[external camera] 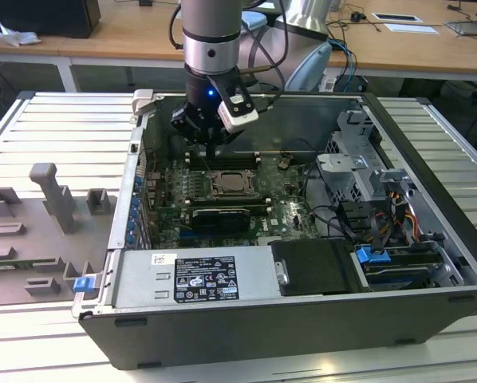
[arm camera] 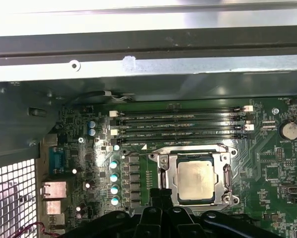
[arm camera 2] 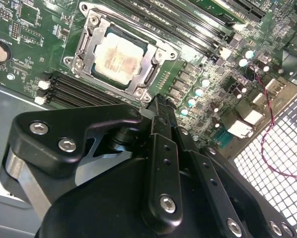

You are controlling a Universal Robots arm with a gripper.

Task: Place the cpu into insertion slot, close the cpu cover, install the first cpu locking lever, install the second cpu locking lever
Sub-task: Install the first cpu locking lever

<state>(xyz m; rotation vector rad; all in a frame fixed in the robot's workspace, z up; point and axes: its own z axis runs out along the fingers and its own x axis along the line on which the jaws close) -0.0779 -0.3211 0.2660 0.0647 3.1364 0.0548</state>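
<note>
The cpu (arm camera 2: pixel 116 55) lies flat in the insertion slot (arm camera 2: pixel 147 50) on the green motherboard, its pale metal top facing up; it also shows in the first wrist view as the cpu (arm camera: pixel 194 180) and in the exterior view as the cpu (external camera: pixel 233 185). The silvery cpu cover (arm camera 2: pixel 84 45) is folded down around it, and its frame (arm camera: pixel 164 174) surrounds the chip. My gripper (external camera: pixel 212 152) hangs just above the board, beside the socket's far edge. Its fingers (arm camera 2: pixel 161 106) are pressed together, shut with nothing between them.
Long black memory slots (arm camera: pixel 181 124) run beside the socket. The open computer case (external camera: pixel 358 100) walls in the board; a power supply (external camera: pixel 199 279) and drive cages (external camera: pixel 358 171) stand at the near side and the exterior view's right. A grey fixture tray (external camera: pixel 39 231) lies at the exterior view's left.
</note>
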